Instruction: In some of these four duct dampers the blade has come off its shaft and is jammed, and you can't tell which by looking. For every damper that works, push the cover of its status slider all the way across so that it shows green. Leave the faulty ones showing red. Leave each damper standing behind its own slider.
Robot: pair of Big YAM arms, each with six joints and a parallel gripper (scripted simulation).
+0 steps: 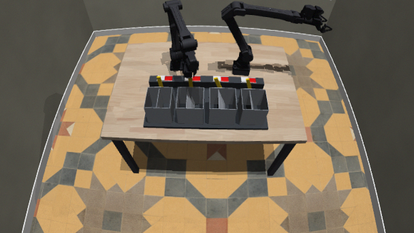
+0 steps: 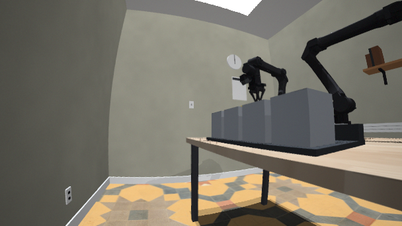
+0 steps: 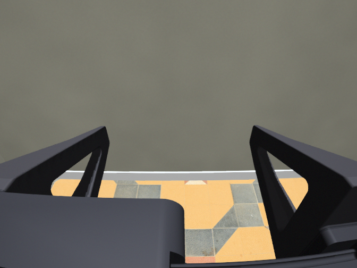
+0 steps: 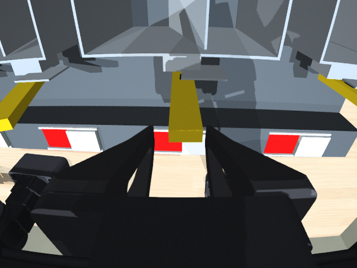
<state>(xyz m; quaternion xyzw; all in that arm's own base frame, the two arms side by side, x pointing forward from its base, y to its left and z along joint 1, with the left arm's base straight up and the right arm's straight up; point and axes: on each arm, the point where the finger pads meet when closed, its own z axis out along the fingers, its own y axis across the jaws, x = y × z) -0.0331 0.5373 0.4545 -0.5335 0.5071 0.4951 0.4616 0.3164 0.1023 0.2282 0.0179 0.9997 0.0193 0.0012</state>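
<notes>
Dampers [image 1: 190, 116] [image 2: 321, 119] [image 4: 106, 28], four, stand in a row near the tabletop's [image 1: 119, 133] [image 2: 380, 175] [image 4: 176, 175] long edge opposite the arms; four yellow levers [image 1: 190, 82] [image 4: 186, 106], four sliders [image 1: 196, 78] [image 4: 168, 141] (all red). Right gripper [image 1: 190, 75] [image 2: 257, 100] [image 4: 180, 126], parted, obstructs one; left gripper [image 1: 326, 29] [image 3: 179, 134] gapes beyond a corner.
</notes>
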